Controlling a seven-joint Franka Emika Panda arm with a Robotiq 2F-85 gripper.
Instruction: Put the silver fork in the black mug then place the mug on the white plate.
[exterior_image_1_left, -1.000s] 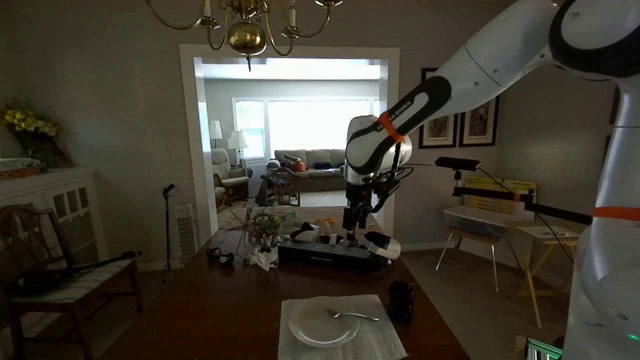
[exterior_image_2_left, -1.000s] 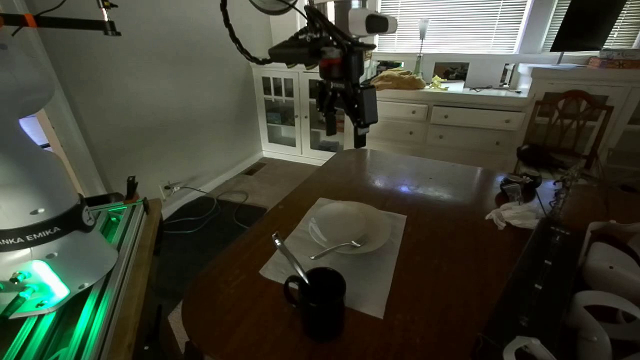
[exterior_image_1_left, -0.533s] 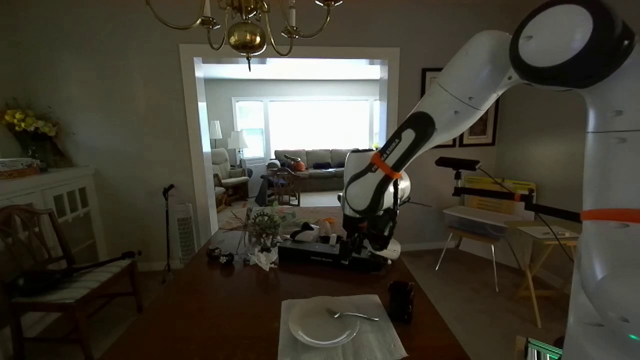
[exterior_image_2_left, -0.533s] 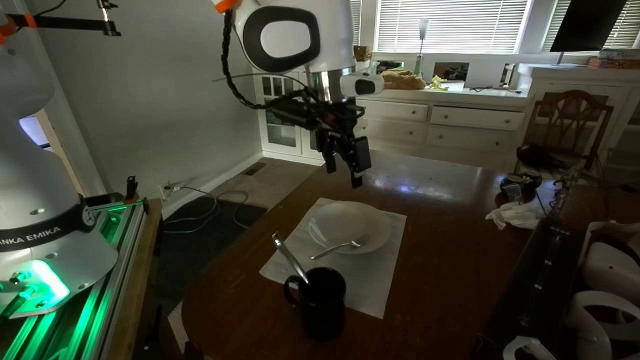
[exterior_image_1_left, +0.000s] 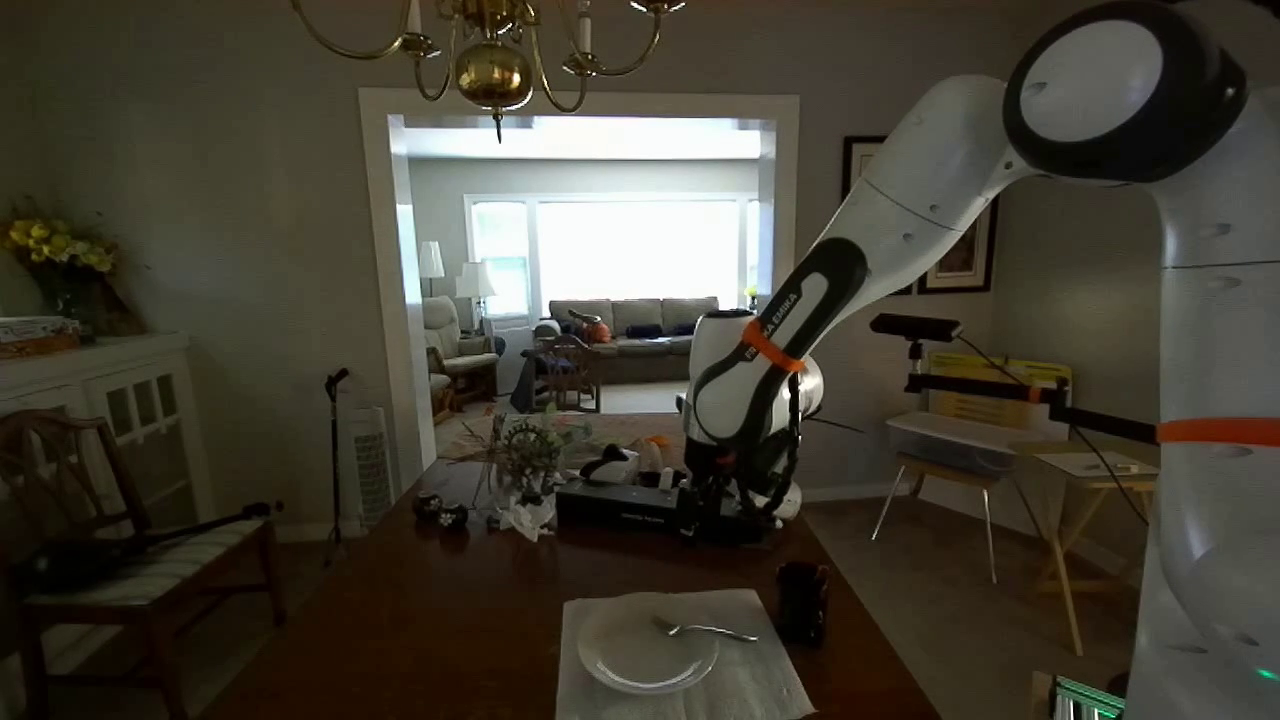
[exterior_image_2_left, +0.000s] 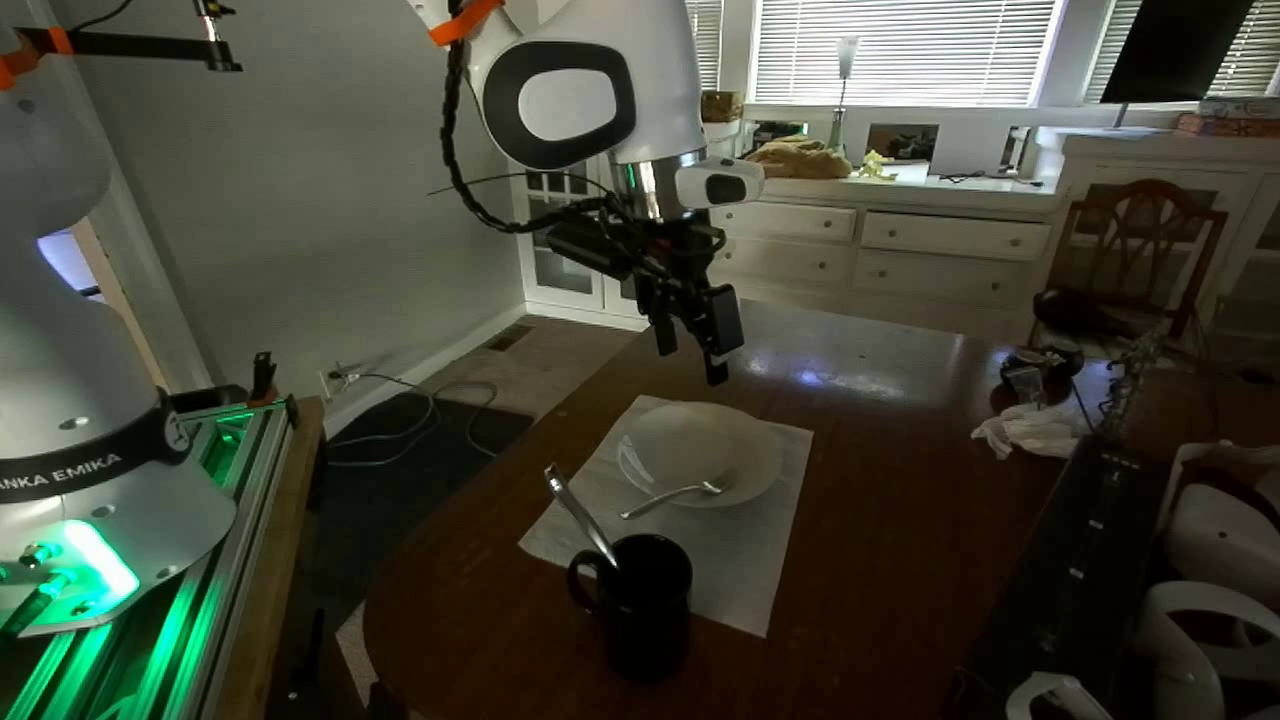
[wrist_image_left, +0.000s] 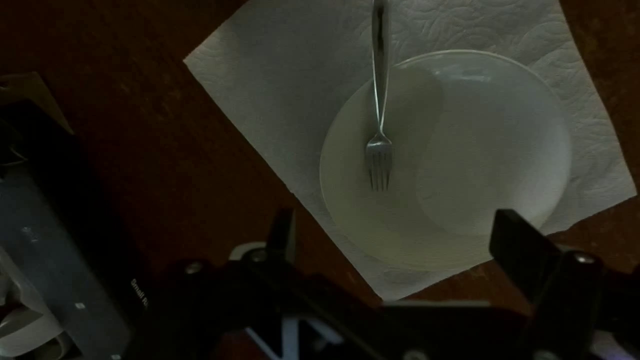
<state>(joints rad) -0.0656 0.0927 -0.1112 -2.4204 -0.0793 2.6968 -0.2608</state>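
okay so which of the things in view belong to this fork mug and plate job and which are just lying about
For the job:
white plate
silver fork, its tines over the plate
black mug

Apparently just lying about:
metal utensil leaning in the mug, lower end hidden
paper towel under the plate
long black box
crumpled white wad

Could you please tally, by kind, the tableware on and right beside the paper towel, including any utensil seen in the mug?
White plate: 1
Black mug: 1
Silver fork: 1
Silvery utensil in the mug, lower end hidden, type unclear: 1
Total: 4
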